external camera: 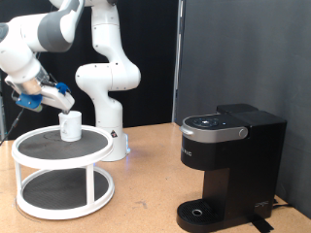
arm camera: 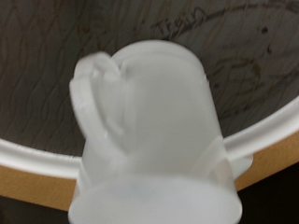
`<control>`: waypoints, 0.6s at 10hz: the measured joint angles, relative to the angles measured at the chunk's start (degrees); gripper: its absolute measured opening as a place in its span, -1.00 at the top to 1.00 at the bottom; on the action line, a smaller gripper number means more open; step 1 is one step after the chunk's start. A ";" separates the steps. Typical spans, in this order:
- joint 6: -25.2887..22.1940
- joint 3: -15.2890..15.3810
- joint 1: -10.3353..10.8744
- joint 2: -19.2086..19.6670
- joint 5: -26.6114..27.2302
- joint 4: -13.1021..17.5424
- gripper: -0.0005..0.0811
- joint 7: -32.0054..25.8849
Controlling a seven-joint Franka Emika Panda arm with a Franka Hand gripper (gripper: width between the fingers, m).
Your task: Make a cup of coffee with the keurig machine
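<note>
The white mug [external camera: 70,125] stands upright on the top tier of a white two-tier round stand [external camera: 29,153] at the exterior view's left. My gripper [external camera: 60,98] hangs just above and to the left of the mug, close to its rim. In the wrist view the mug [arm camera: 154,131] fills the frame, blurred, with its handle [arm camera: 92,103] showing; my fingers do not show there. The black keurig machine [external camera: 228,160] stands at the exterior view's right with its lid down and its round drip base [external camera: 202,212] bare.
The stand's dark top surface [arm camera: 215,65] and white rim [arm camera: 271,131] show behind the mug. The robot's white base [external camera: 109,97] stands behind the stand. Wooden table [external camera: 146,199] lies between stand and machine. A black curtain hangs at the back.
</note>
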 joint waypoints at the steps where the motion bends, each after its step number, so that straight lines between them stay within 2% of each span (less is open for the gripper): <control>1: 1.57 0.00 0.00 0.57 -0.24 -0.69 -0.81 -0.77; 6: 6.48 0.80 0.93 2.41 -0.27 -3.66 -0.81 -1.05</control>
